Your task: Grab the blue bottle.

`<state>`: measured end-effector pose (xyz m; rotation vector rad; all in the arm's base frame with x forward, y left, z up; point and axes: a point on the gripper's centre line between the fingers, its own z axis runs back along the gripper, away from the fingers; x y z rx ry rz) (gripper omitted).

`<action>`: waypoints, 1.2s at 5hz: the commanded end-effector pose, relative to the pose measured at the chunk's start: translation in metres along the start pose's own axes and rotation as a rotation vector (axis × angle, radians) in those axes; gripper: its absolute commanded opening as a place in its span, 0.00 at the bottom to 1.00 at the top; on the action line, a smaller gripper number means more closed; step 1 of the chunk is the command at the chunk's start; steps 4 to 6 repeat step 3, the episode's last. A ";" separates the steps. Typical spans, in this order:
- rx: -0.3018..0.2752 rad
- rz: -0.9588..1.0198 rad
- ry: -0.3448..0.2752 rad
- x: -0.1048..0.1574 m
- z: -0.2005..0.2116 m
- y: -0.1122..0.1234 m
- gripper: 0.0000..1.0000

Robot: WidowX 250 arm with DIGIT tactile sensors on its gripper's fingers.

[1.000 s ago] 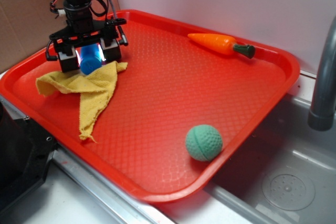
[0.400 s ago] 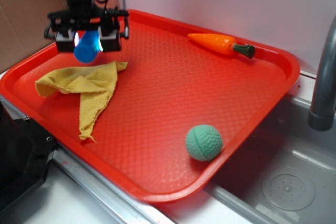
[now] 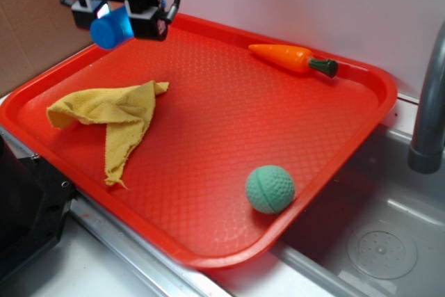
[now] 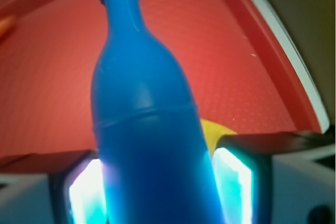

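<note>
The gripper (image 3: 115, 17) hangs at about 11 o'clock in the exterior view, raised above the surface below it. Its two fingers (image 3: 149, 22) sit either side of the blue bottle (image 3: 111, 29) and are clamped on the bottle's body, one at 9 o'clock and one at 3 o'clock. In the wrist view both pads (image 4: 233, 184) press against the bottle's sides at the lower edge, glowing pale. Dark cables run up from the wrist at 12 o'clock.

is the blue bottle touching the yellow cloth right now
Apart. In the exterior view the blue bottle hangs in the gripper, with bare red tray between it and the yellow cloth.
</note>
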<state>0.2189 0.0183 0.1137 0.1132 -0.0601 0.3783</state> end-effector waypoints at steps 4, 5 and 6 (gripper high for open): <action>-0.155 -0.374 -0.022 -0.037 0.079 -0.006 0.00; -0.155 -0.374 -0.022 -0.037 0.079 -0.006 0.00; -0.155 -0.374 -0.022 -0.037 0.079 -0.006 0.00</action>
